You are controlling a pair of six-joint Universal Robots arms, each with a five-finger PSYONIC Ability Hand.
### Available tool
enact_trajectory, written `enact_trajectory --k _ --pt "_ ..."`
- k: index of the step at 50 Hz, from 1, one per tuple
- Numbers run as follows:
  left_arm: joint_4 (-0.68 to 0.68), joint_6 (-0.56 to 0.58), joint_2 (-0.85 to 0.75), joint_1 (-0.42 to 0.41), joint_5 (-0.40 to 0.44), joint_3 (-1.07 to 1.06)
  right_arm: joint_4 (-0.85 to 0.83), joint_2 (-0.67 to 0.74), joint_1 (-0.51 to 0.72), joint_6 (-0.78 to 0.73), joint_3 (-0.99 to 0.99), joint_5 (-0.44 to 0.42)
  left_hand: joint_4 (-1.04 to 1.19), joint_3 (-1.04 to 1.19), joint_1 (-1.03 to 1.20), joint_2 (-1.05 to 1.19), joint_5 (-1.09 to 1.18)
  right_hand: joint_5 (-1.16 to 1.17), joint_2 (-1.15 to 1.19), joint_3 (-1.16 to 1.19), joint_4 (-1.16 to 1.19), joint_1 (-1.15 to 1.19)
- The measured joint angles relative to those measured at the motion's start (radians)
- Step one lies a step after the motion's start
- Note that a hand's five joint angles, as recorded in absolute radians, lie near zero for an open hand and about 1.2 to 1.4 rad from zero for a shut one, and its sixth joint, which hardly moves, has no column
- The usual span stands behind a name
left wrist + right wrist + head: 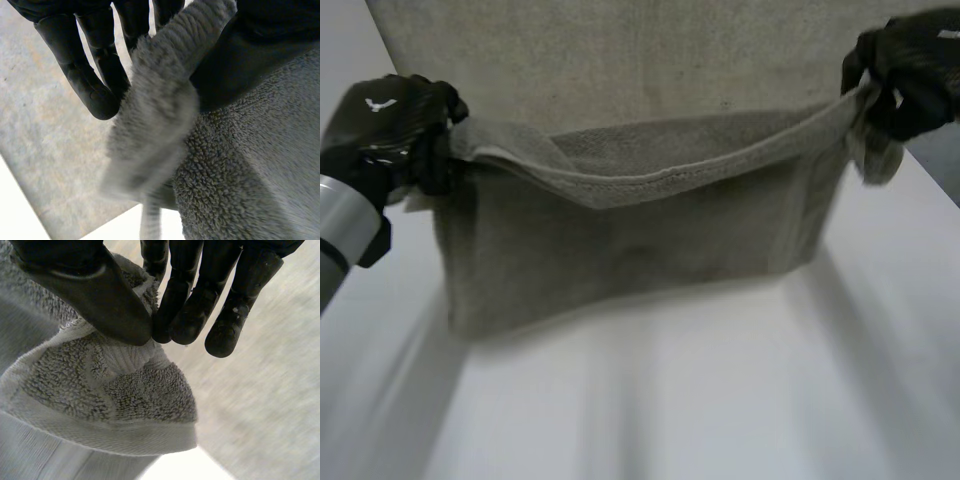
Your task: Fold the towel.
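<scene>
A grey terry towel (640,240) hangs lifted between both hands, its near hemmed edge stretched taut and sagging in the middle above the white table (720,400). My left hand (395,120) pinches the towel's left corner (165,100) between thumb and fingers (90,85). My right hand (910,70) pinches the right corner (115,385) between its thumb (95,295) and fingers. The rest of the towel (620,50) hangs down below the held edge, clear of the table.
Bare white table stretches in front of the hanging towel and at both sides of it. My left forearm (345,230) comes in at the near left.
</scene>
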Motion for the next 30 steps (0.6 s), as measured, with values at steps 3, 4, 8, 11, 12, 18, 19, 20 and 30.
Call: enact_trajectory --k 3,4,8,11,12,18,19,20,30 --pt "-0.053 -0.009 -0.013 0.021 0.005 -0.003 0.148 0.089 0.009 -0.115 -0.047 -0.014 0.0 0.0 0.0 0.0 0.005 0.0 0.0 0.0 0.0 0.0" --pt "-0.077 -0.01 -0.032 0.026 0.009 -0.005 0.199 0.132 0.017 -0.173 -0.058 -0.013 0.0 0.0 0.0 0.0 0.005 0.0 0.0 0.0 0.0 0.0" --pt "-0.151 -0.009 -0.145 0.029 0.026 0.003 0.315 0.275 0.063 -0.343 -0.077 0.017 0.0 0.001 0.0 0.0 0.005 0.0 -0.002 0.0 0.0 0.0" --pt "-0.193 -0.005 -0.259 0.024 0.038 0.04 0.342 0.357 0.105 -0.41 -0.098 0.053 0.0 0.001 0.0 0.0 0.005 0.0 -0.002 0.0 0.0 0.0" --pt "-0.206 -0.003 -0.303 0.023 0.041 0.063 0.34 0.383 0.12 -0.424 -0.113 0.067 0.0 0.001 0.0 0.0 0.005 0.0 -0.002 0.0 0.0 0.0" --pt "-0.249 0.008 -0.48 0.015 0.047 0.278 0.176 0.462 0.188 -0.44 -0.252 0.115 0.0 0.002 0.0 0.008 0.005 0.0 -0.002 0.0 0.0 0.001" --pt "-0.253 0.008 -0.497 0.014 0.046 0.33 0.124 0.466 0.195 -0.437 -0.275 0.118 0.0 0.002 0.0 0.008 0.005 0.0 -0.002 0.0 0.0 0.002" --pt "-0.251 0.007 -0.509 0.013 0.045 0.393 0.049 0.466 0.204 -0.433 -0.3 0.119 0.0 0.002 0.0 0.009 0.005 0.0 -0.002 0.0 0.0 0.004" --pt "0.005 -0.064 -0.444 -0.02 -0.03 0.769 -0.805 0.3 0.25 -0.301 -0.279 0.122 0.0 0.003 0.0 0.009 0.005 0.004 -0.002 0.0 0.0 0.01"
